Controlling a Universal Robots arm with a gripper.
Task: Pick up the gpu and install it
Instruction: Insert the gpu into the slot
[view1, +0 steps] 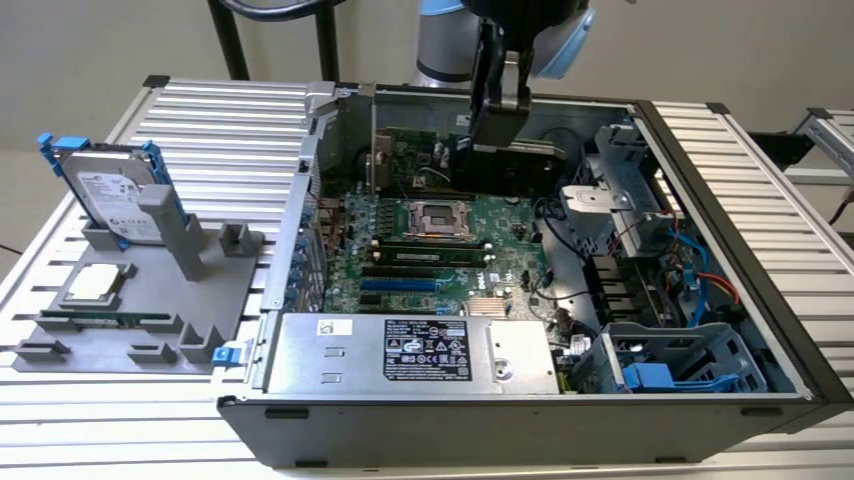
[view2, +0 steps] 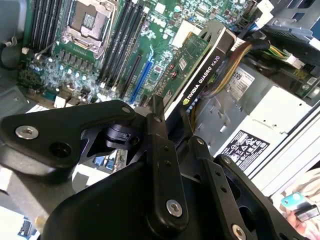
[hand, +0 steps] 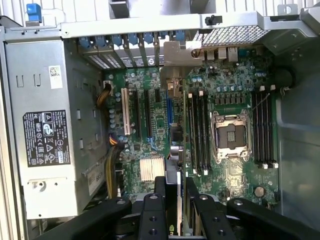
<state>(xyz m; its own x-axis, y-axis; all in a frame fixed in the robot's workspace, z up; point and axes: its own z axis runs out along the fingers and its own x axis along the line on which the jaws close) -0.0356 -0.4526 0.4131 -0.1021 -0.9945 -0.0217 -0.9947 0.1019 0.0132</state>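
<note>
The gpu (view1: 507, 165) hangs upright inside the open computer case (view1: 727, 215), above the motherboard (view1: 454, 255) near the case's far wall. My gripper (view1: 497, 125) is shut on its upper edge. In the second wrist view the gpu (view2: 200, 62) shows its green board and black cooler, reaching from my gripper (view2: 175, 125) toward the board's slots, with a blue slot (view2: 142, 75) close by. The first wrist view has the gpu (hand: 173, 167) edge-on between my fingers (hand: 150, 210), over the slot area beside the memory slots; its silver bracket (hand: 175, 50) points to the case's rear wall.
A power supply (view1: 407, 350) fills the case's near side, with a drive cage (view1: 667, 370) and cables toward the exterior view's right. On the exterior view's left a grey fixture (view1: 127, 335) holds a hard drive (view1: 114, 190), a processor (view1: 94, 283) and a memory stick (view1: 107, 320). A hand (view2: 300, 215) appears in the second wrist view.
</note>
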